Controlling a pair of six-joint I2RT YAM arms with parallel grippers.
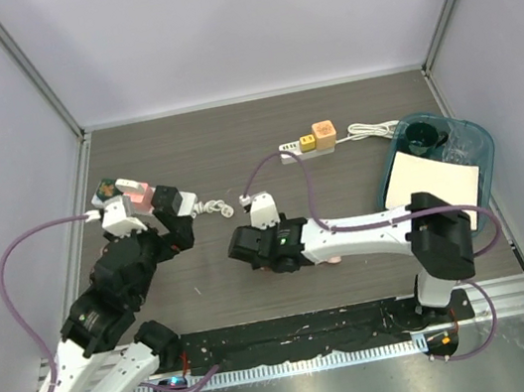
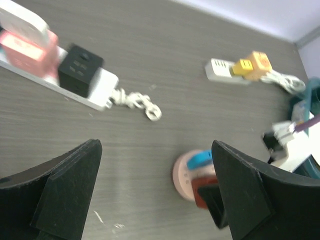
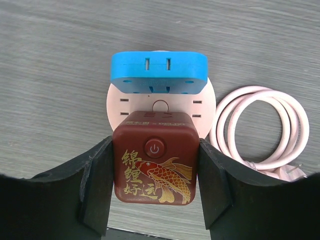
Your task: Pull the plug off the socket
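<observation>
Now right gripper (image 3: 156, 172) clamps the red plug (image 3: 155, 162), jaws about half open; next, pull straight off the pink socket (image 3: 165, 106).

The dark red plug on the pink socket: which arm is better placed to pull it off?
Right. The right gripper clasps the dark red plug by both sides; the left gripper hangs open, away from the pink socket.

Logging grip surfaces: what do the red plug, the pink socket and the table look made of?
The red plug: glossy moulded plastic, soft highlights, gold printed fish. The pink socket: smooth matte plastic, probably. The table: grey wood-grain surface, likely laminate; streaked grain lines.
</observation>
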